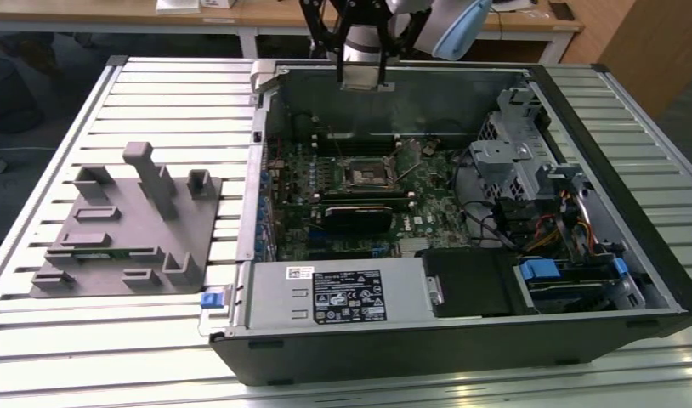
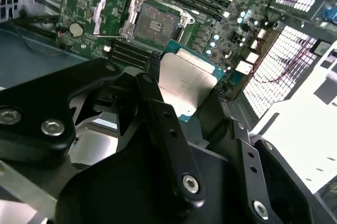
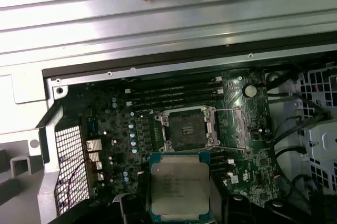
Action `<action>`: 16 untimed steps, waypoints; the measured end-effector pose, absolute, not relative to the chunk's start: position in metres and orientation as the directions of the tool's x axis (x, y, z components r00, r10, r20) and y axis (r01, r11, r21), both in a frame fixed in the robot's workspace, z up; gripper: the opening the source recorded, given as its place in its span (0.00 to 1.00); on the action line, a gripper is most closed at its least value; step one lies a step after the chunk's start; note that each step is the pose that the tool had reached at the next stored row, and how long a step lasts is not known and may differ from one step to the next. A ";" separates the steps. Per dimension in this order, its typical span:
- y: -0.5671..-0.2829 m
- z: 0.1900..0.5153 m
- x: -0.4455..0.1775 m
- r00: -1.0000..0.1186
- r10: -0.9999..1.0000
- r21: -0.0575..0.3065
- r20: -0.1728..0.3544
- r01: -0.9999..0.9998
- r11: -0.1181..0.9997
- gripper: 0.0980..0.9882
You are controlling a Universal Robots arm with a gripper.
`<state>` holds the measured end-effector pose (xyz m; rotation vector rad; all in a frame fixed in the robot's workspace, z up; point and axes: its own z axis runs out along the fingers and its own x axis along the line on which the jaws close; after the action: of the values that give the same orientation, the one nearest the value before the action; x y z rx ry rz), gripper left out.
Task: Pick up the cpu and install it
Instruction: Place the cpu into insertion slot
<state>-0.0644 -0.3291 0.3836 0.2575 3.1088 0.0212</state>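
Observation:
The cpu (image 2: 187, 84), a small square chip with a pale silver top and green rim, is held edge-on between my black fingers (image 2: 158, 113). My gripper (image 2: 187, 100) is shut on it. In the first wrist view the cpu (image 3: 179, 187) hangs above the motherboard, just short of the open black socket (image 3: 188, 129), whose metal bracket (image 3: 231, 124) is flipped aside. The second wrist view shows the same socket (image 2: 150, 21) beyond the chip. In the exterior view my gripper (image 1: 365, 81) hovers high over the rear of the open computer case, above the socket (image 1: 366, 174).
The open computer case (image 1: 664, 289) lies on a slatted metal table (image 1: 153, 102). A grey fixture (image 1: 125, 225) sits at the exterior view's left. Memory slots (image 3: 174, 95), a drive cage (image 1: 516, 153) and cables (image 1: 550, 229) crowd around the socket.

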 end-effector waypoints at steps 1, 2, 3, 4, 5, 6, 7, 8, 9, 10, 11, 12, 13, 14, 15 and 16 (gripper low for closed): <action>-0.329 0.384 -0.064 -0.984 0.178 0.015 -0.021 0.178 0.984 0.49; -0.329 0.383 -0.064 -0.981 0.191 0.015 -0.021 0.191 0.982 0.49; -0.329 0.383 -0.064 -0.979 0.203 0.015 -0.021 0.203 0.979 0.49; -0.329 0.383 -0.064 -0.976 0.215 0.015 -0.021 0.215 0.977 0.49; -0.329 0.383 -0.064 -0.974 0.227 0.015 -0.021 0.226 0.974 0.49; -0.329 0.383 -0.064 -0.971 0.238 0.015 -0.021 0.238 0.971 0.49; -0.329 0.383 -0.064 -0.968 0.250 0.015 -0.021 0.250 0.968 0.49; -0.329 0.383 -0.064 -0.965 0.261 0.015 -0.021 0.261 0.965 0.49; -0.329 0.383 -0.064 -0.962 0.272 0.015 -0.021 0.272 0.962 0.49; -0.329 0.383 -0.064 -0.959 0.282 0.015 -0.021 0.282 0.959 0.49; -0.329 0.382 -0.064 -0.956 0.293 0.015 -0.021 0.293 0.956 0.49; -0.329 0.382 -0.064 -0.953 0.304 0.015 -0.021 0.303 0.953 0.49; -0.329 0.382 -0.064 -0.949 0.315 0.015 -0.021 0.314 0.949 0.49; -0.329 0.382 -0.064 -0.945 0.326 0.015 -0.021 0.326 0.945 0.49; -0.329 0.382 -0.064 -0.941 0.337 0.015 -0.021 0.337 0.941 0.49; -0.329 0.382 -0.064 -0.937 0.348 0.015 -0.021 0.348 0.937 0.49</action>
<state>-0.0645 -0.3291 0.3821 0.5511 3.0687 0.0178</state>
